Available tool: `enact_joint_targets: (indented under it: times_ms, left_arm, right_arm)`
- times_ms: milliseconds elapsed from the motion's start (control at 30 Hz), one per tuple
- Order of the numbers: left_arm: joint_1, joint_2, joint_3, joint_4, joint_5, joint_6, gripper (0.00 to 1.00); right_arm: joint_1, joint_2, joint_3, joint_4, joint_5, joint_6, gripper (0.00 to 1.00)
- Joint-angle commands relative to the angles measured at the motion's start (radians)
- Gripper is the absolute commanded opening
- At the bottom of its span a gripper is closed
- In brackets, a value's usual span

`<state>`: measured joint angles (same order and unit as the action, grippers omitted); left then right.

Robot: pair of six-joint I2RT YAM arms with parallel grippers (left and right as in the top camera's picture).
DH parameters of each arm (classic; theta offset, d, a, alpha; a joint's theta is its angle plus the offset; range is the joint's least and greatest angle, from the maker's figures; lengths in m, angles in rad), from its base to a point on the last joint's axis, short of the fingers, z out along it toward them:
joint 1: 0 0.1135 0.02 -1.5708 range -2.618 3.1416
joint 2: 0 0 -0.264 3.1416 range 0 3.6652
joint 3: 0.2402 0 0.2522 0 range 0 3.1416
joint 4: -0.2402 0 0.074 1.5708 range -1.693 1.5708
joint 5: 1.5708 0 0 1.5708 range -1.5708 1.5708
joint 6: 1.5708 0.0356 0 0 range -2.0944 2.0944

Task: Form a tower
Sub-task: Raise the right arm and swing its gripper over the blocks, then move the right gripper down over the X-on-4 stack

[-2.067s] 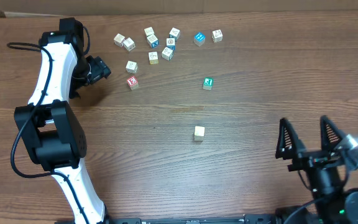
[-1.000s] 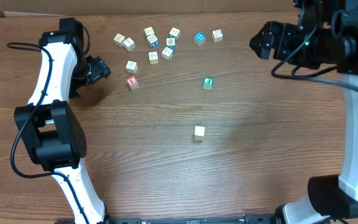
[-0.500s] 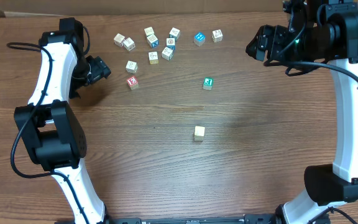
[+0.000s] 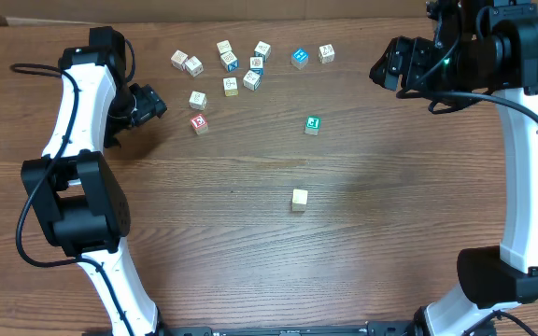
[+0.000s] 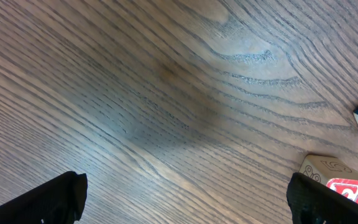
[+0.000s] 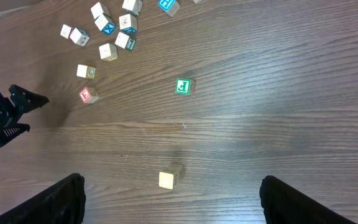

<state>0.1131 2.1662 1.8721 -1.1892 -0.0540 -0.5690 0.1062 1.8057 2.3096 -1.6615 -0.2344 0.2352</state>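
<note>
**Right gripper swung out over the worktop, empty; tower not begun**

Right gripper is released, jaws wide with nothing between them. Two seconds ago it was high at my near right corner; it has since swung level to the far right side, and for the last half second it has not moved. Left gripper is also spread and empty and has not shifted at all.

No cube has moved either. I see no tower yet, only its pieces lying apart on the worktop. From the right wrist, the yellow cube lies nearest, framed between my fingers. The green-faced cube is farther out and the teal-faced cube is beyond that. A red cube sits just beside the left gripper.

I judge the swing was only an approach, so all the stacking remains.
</note>
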Motion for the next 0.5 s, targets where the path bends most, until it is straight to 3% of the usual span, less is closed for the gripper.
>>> enact_joint_targets:
  times_ms: [0, 200, 467]
  left_arm:
    - [-0.003, -0.029, 0.016, -0.003, -0.008, 0.016, 1.0]
    - [-0.003, -0.029, 0.016, -0.003, -0.008, 0.016, 0.99]
    - [-0.003, -0.029, 0.016, -0.003, -0.008, 0.016, 1.0]
  right_arm:
    - [0.005, -0.007, -0.026, 0.006, 0.009, 0.004, 0.88]
    - [0.006, -0.007, -0.193, 0.077, 0.008, 0.004, 0.88]
    - [0.06, -0.007, -0.465, 0.304, 0.008, 0.058, 0.87]
